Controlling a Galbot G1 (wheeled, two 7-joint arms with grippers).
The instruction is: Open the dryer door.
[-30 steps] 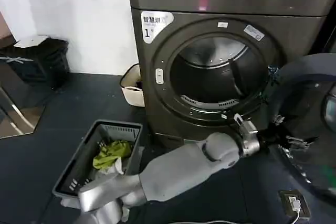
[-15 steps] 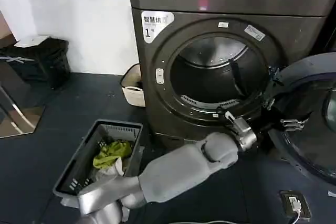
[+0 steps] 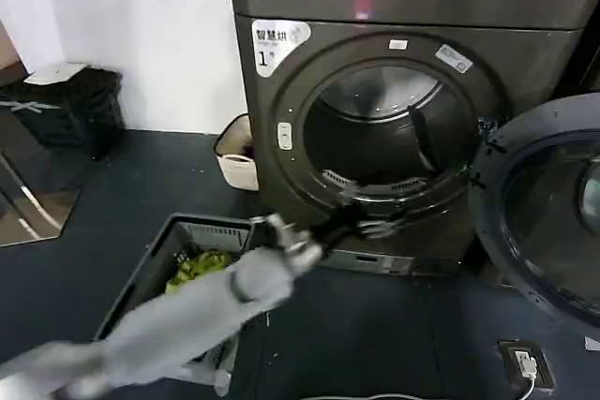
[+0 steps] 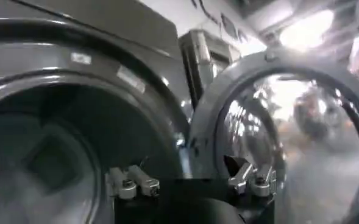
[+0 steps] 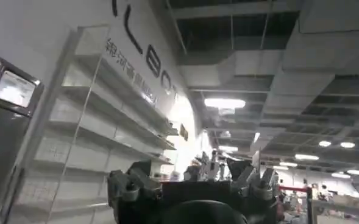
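Chrome-rimmed round dryer door [image 3: 544, 213] stood swung wide off dark grey dryer [image 3: 394, 72], left hand [image 3: 370, 225] open, empty, before drum mouth.

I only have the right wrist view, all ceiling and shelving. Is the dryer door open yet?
Observer: Yes. In the head view the dryer door stands wide open on the right of the dryer, with the drum mouth exposed.
Operator: Where is the left gripper?
Observer: The left gripper is in front of the drum mouth's lower rim, apart from the door.
Operator: Is it holding anything?
Observer: No. The left wrist view shows its fingers spread with nothing between them.
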